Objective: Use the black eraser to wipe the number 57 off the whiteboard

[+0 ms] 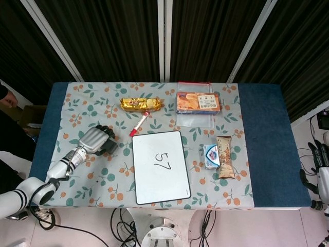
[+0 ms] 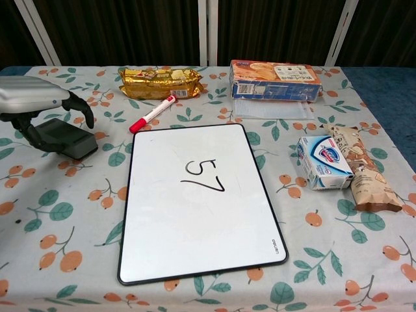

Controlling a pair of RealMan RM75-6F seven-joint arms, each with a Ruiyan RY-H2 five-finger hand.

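The black eraser (image 2: 68, 138) lies on the tablecloth left of the whiteboard (image 2: 195, 214), which carries the handwritten number 57 (image 2: 204, 175). My left hand (image 2: 40, 104) is around the eraser, with the fingers curled down over its far edge and the thumb against its near left end. In the head view the left hand (image 1: 95, 140) leaves much of the eraser (image 1: 111, 147) showing. My right hand (image 1: 320, 165) hangs beyond the table's right edge, holding nothing, its fingers apart.
A red marker (image 2: 152, 114) lies just beyond the board's top left corner. Behind it are a gold snack pack (image 2: 160, 82) and a biscuit box (image 2: 275, 79). A soap box (image 2: 318, 162) and a brown snack bag (image 2: 361, 170) lie right of the board.
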